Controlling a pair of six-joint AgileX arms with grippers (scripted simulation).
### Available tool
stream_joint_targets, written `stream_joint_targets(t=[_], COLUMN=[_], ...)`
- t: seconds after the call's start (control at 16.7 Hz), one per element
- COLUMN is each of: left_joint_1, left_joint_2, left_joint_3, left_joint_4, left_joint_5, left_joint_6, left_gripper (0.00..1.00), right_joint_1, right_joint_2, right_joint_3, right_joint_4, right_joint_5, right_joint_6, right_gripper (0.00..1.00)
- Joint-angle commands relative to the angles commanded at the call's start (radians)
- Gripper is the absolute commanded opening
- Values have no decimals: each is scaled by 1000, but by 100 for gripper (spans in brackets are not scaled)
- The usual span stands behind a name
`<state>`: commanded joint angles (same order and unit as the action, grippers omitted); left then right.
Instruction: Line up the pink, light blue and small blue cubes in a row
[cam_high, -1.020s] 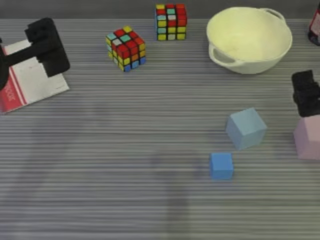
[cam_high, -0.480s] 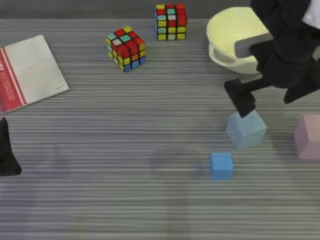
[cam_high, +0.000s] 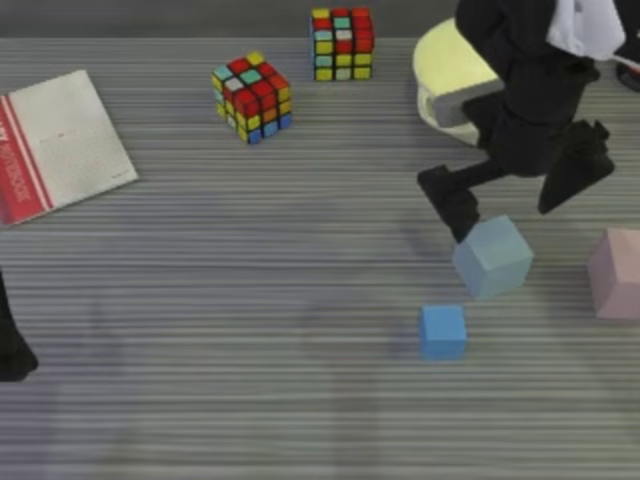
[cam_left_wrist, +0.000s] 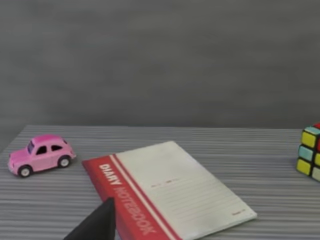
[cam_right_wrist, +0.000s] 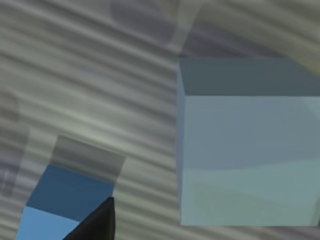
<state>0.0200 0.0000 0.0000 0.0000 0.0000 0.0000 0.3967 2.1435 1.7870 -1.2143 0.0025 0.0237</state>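
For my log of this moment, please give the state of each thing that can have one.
Pale sky-blue matte cube: on the table, ungripped, right pincer open above it.
Small saturated blue cube: resting free.
Pale pink matte cube: resting free at the right edge.
Cream bowl: upright.
Red-and-white notebook: closed, flat.
Left pincer: idle at the left edge.

The top view looks down at an angle on the whole table (cam_high: 250, 300). The left wrist view faces level across the notebook (cam_left_wrist: 175, 195). The right wrist view sits close above the light blue cube (cam_right_wrist: 247, 150), shared with the top view (cam_high: 491, 257).
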Motion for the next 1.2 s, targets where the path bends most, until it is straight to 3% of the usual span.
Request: stream_joint_targets(t=[0.3, 0.78, 1.08, 1.2], left_joint_1=[0, 0, 0, 0], left_joint_2=[0, 0, 0, 0], left_joint_3=[0, 0, 0, 0], left_joint_4=[0, 0, 0, 0], left_joint_5=[0, 0, 0, 0], left_joint_6=[0, 0, 0, 0], left_gripper=[100, 100, 100, 100], right_joint_1=[-2, 1, 2, 2], right_joint_2=[10, 90, 97, 97], right_joint_3=[-7, -195, -211, -211], right_joint_4=[14, 287, 309, 309], right_joint_5=[0, 1, 1, 1], right_joint_6=[-1, 3, 3, 3], right_gripper=[100, 100, 100, 85])
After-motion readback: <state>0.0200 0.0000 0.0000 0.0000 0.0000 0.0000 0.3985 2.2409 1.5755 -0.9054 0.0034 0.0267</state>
